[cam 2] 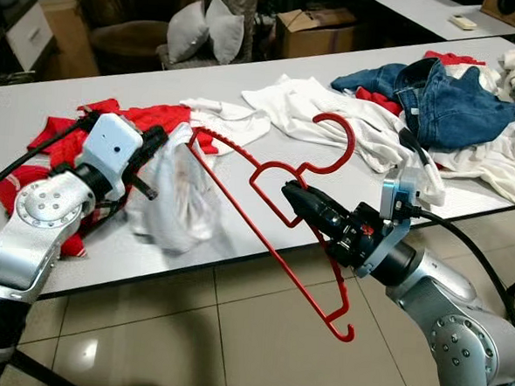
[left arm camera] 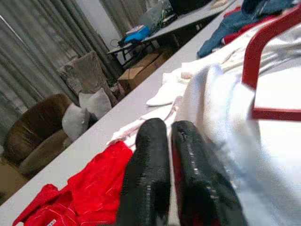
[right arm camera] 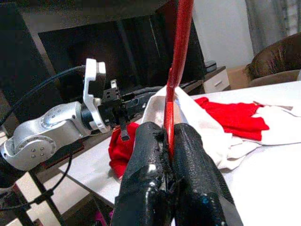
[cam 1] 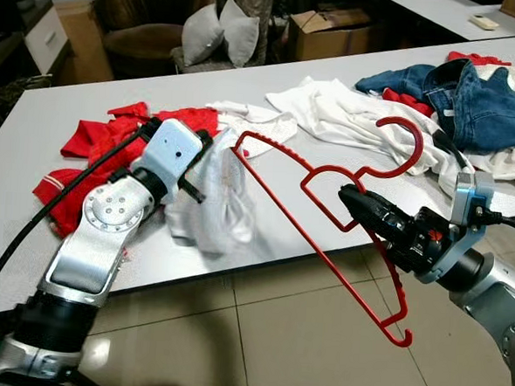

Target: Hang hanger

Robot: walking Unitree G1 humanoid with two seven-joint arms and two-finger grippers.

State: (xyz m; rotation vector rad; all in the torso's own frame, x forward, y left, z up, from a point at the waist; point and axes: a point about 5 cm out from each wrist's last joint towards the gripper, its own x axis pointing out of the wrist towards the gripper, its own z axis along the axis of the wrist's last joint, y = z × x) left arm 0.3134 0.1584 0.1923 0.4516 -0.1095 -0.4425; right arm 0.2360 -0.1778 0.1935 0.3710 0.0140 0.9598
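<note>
- We see the right gripper [cam 1: 345, 197] just off the near edge of the table [cam 1: 35, 118], its two black fingers pressed onto the red hanger [cam 1: 326, 223] at the bar below the hook.
- The hanger is in the air, tilted: its hook rises over the table edge, one end points down toward the tiled floor [cam 1: 258, 333], and the other end is inside the white garment [cam 1: 218, 199].
- The left gripper [cam 2: 159, 156] is at the table edge to the left; in its wrist view the fingers [left arm camera: 146, 174] lie close together against the white cloth, and we cannot tell for sure that they pinch it.
- The white garment hangs bunched between the left gripper and the hanger's upper end, drooping over the table top.
- Around them on the table: a red garment [cam 1: 94, 144] behind the left arm, a white shirt [cam 1: 332, 110] spread out in the middle, and jeans [cam 1: 473, 97] with more red and white clothes at the far right.
- Beyond the table stand a brown armchair [cam 1: 145, 29], grey cushions [cam 1: 215, 29] and a cardboard box [cam 1: 329, 31].
</note>
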